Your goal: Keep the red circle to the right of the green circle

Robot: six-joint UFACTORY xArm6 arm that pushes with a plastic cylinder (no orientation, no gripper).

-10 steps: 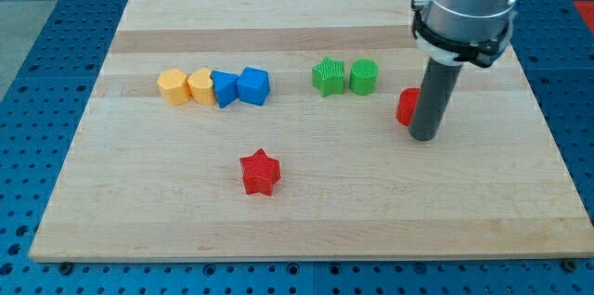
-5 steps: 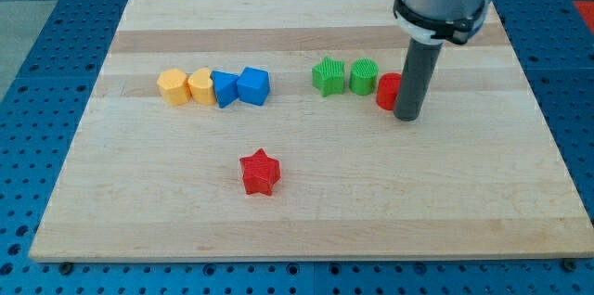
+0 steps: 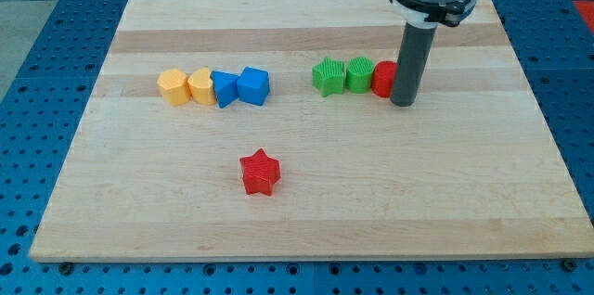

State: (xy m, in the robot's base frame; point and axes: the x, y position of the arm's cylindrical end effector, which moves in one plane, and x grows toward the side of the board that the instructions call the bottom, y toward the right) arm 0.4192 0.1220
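Observation:
The red circle (image 3: 382, 80) sits on the wooden board, touching the right side of the green circle (image 3: 359, 75). A green star (image 3: 328, 76) touches the green circle's left side, so the three form a row. My tip (image 3: 403, 102) rests on the board against the red circle's right side, and the rod hides part of that block.
A row of a yellow block (image 3: 173, 85), a second yellow block (image 3: 200, 84), a blue block (image 3: 224, 88) and a blue cube (image 3: 252, 85) lies at the view's left. A red star (image 3: 260, 172) lies lower, near the middle. The board's right edge (image 3: 543, 109) is to the right of my tip.
My tip has moved left and slightly up, pushing the red circle left until it touches the green circle. The green circle has shifted slightly left; the other blocks have not moved.

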